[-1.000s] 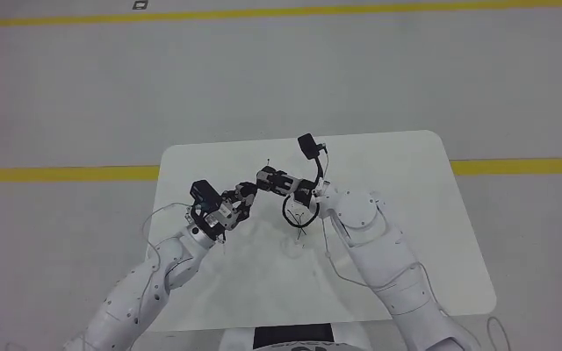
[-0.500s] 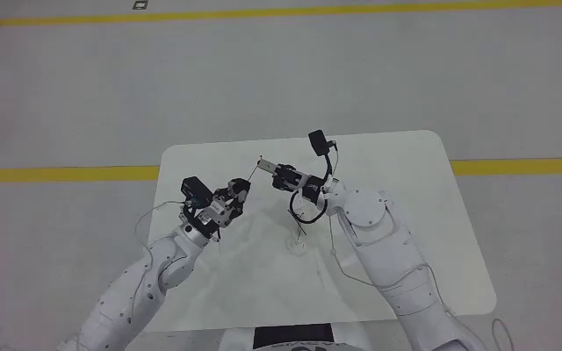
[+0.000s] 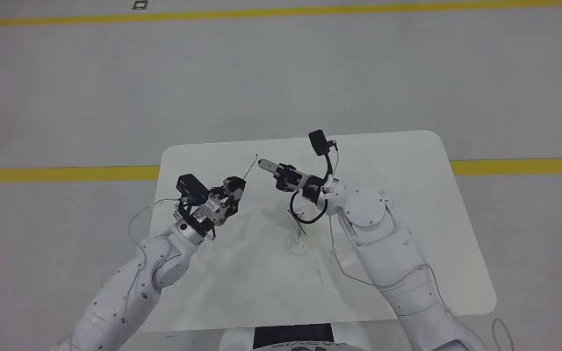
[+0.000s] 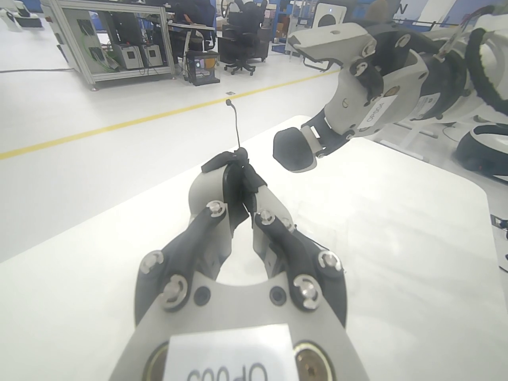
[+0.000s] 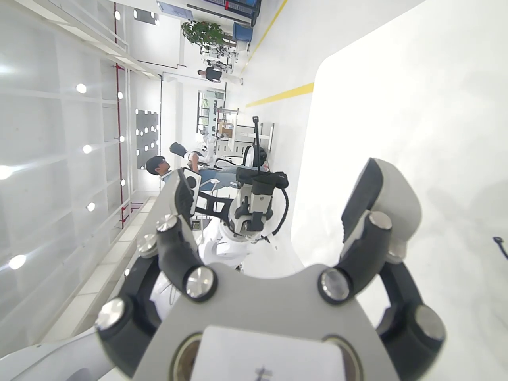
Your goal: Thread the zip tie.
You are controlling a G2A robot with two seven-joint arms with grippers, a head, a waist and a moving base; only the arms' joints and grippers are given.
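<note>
Pinching zip tie [image 4: 237,126], left tool [image 4: 238,166]

left gripper [image 4: 240,170] is covering the lower end of the zip tie [image 4: 235,124]. top view is rendering it as a hairline. small black piece [image 5: 501,245] is getting clipped by right wrist view's edge.

The zip tie [image 4: 237,128] is black plastic, the table [image 4: 397,239] smooth matt white.

Black zip tie [image 4: 237,130] upright, pinched in left gripper [image 4: 240,165].
</note>
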